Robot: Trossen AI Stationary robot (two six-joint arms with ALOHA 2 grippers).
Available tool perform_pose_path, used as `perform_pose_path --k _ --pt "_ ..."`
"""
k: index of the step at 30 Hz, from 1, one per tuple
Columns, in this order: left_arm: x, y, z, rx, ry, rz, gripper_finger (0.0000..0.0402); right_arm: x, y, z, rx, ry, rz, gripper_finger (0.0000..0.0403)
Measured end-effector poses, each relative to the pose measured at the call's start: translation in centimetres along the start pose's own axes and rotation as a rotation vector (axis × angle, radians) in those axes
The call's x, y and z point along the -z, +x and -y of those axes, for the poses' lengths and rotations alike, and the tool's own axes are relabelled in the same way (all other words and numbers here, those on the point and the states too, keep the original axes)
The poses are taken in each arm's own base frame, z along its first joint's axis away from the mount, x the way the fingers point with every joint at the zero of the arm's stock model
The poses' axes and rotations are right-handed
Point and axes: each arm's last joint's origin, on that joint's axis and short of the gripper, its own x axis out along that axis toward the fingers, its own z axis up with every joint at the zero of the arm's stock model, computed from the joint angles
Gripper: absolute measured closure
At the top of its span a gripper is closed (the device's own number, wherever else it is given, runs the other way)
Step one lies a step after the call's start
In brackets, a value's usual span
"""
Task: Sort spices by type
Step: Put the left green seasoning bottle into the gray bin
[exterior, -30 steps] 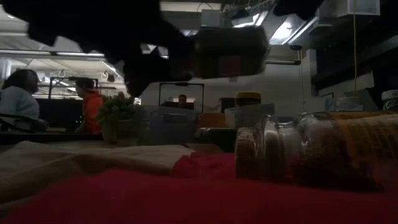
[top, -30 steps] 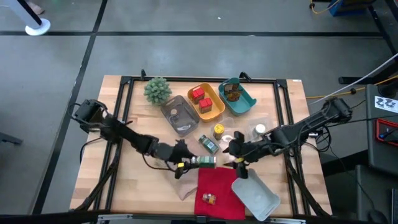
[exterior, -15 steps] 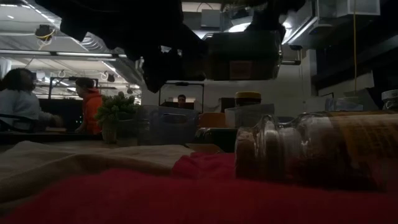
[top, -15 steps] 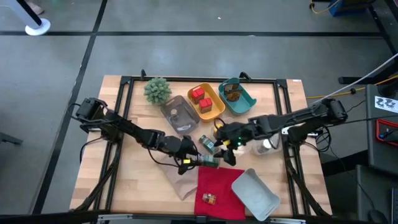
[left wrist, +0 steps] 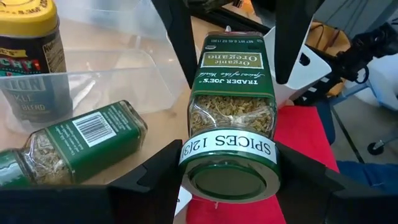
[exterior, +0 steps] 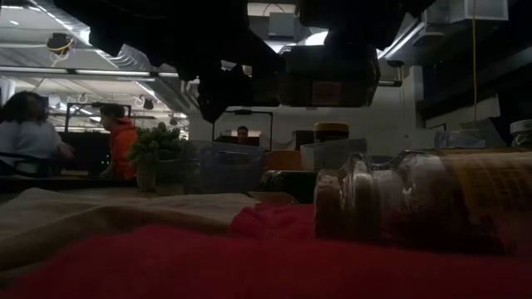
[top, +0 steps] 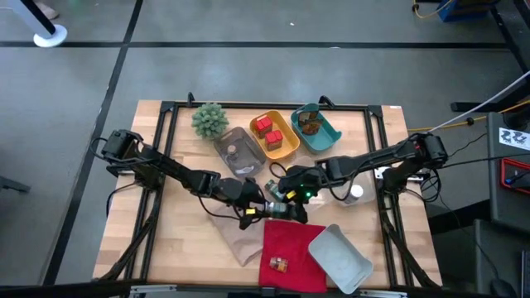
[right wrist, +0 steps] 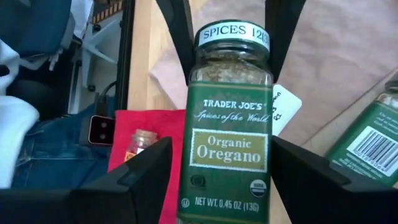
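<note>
Lying lengthwise between both grippers, the oregano jar [left wrist: 231, 109] is clamped by the left gripper [left wrist: 227, 177] at its capped end while the right gripper [right wrist: 221, 171] straddles its base, fingers apart.

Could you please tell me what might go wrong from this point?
The oregano jar hangs in midair, gripped only by the left tool; the open right tool flanks it without touching. If the left lets go before the right closes, the jar may drop. Closing off-centre might also twist it loose.
</note>
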Motion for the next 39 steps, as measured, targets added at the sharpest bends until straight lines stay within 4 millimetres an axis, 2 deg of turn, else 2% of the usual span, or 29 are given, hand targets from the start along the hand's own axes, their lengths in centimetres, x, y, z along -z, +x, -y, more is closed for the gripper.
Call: perform_pose_path --k 12,19,25,31,39 --pt "-0.4 0.0 -0.2 0.002 -0.005 0.028 0.0202 0.0 0.4 0.1 -0.001 -0.002 0.001 0.0151" --pt "-0.6 0.0 -0.9 -0.014 -0.015 0.026 0.0202 0.1 1.1 0.5 0.013 0.005 -0.011 0.0199" --pt "-0.8 0.1 -1.0 -0.005 0.009 0.054 0.0201 0.2 1.5 0.7 0.011 0.007 -0.024 0.0199" --pt "-2.0 -0.1 -0.9 0.018 0.048 0.168 0.0201 0.1 1.7 0.6 -0.015 -0.002 -0.022 0.0187" --pt "-2.5 -0.1 -1.2 0.02 0.064 0.2 0.0201 -0.2 1.8 0.6 -0.008 -0.014 0.013 0.0199"
